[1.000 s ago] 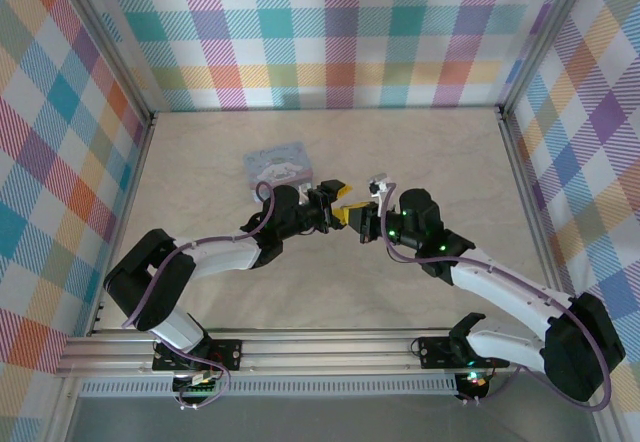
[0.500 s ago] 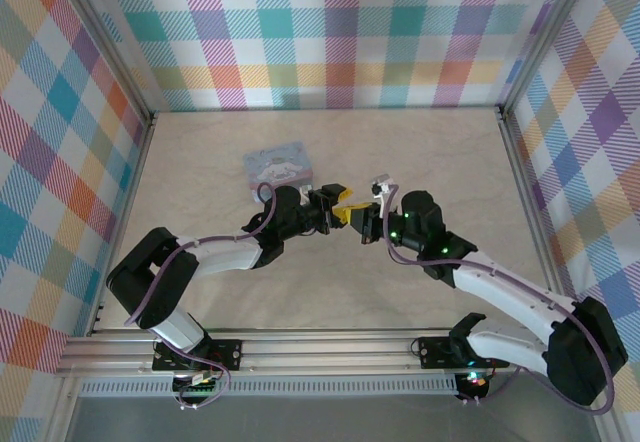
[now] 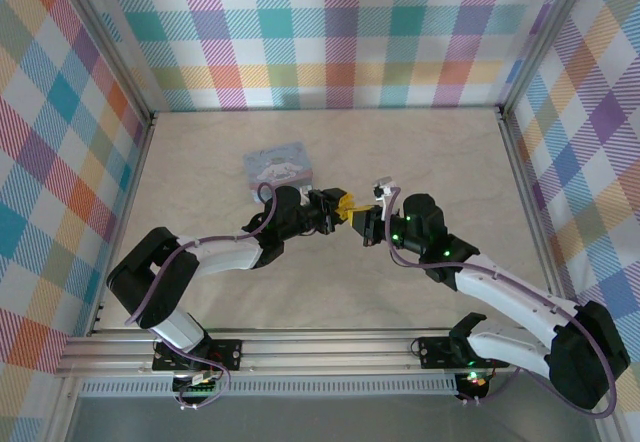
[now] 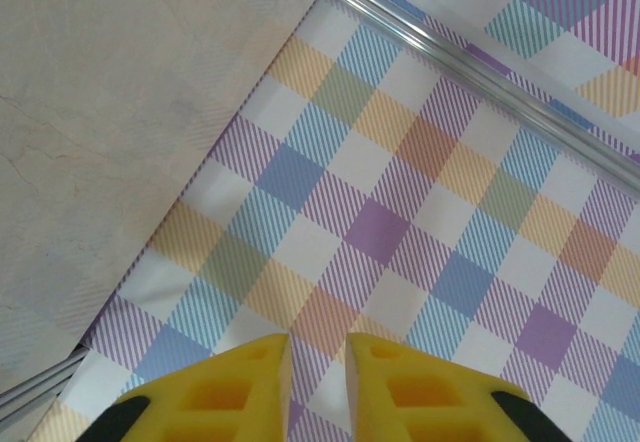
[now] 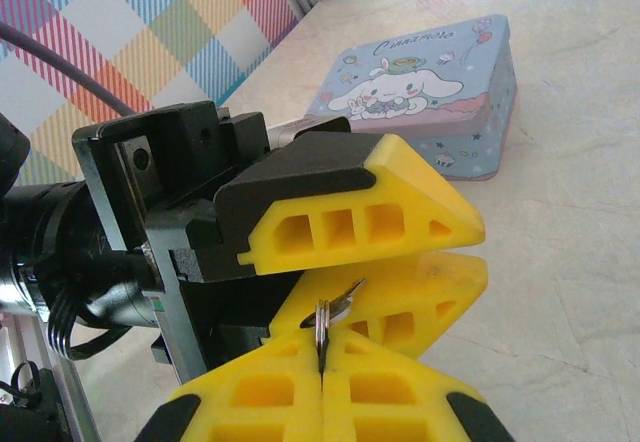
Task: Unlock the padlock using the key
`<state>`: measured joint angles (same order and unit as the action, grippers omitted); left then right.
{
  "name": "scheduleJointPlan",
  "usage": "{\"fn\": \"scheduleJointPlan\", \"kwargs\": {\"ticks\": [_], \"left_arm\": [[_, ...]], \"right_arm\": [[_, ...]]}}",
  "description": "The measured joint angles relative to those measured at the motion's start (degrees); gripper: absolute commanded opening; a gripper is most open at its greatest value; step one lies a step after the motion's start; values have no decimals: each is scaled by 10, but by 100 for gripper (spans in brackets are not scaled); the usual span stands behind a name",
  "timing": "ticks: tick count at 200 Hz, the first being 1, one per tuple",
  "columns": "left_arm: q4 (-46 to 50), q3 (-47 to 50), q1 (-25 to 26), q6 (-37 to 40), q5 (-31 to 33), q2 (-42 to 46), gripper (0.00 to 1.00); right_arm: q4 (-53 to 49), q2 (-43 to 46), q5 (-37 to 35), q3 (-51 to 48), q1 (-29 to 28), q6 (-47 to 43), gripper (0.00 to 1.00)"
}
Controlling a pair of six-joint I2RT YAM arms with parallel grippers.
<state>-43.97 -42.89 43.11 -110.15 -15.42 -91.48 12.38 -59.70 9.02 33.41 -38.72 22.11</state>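
Right gripper [image 5: 322,367]: fingers pressed together, pinching key [image 5: 323,322] upright at tips. Left gripper [image 4: 318,350]: fingers close, slim gap between. Grippers meet tip to tip over table [image 3: 440,152], near tin [image 3: 278,162].

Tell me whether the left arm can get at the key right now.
Probably yes. The key stands pinched in the right claw, its free tip right beside the left claw, nothing between; only a sliver is exposed.
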Motion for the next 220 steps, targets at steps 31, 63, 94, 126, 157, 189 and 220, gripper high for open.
{"fn": "scheduleJointPlan", "kwargs": {"ticks": [31,63,94,126,157,189,220], "left_arm": [[-1,0,0,0,0,-5,8],[-6,0,2,1,-2,-7,3],[-8,0,7,7,0,-7,0],[-5,-4,7,30,0,-7,0],[-1,-16,7,67,4,-7,0],[59,-44,7,175,16,11,0],[168,-98,7,353,40,81,0]], "right_arm": [[0,7,-7,0,0,2,0],[-4,28,-22,-17,0,9,0],[-9,45,-30,-26,0,12,0],[-11,45,-30,-26,0,13,11],[-21,47,-30,-26,0,14,32],[-53,67,-19,-26,6,14,46],[-57,99,49,-26,49,36,54]]}}
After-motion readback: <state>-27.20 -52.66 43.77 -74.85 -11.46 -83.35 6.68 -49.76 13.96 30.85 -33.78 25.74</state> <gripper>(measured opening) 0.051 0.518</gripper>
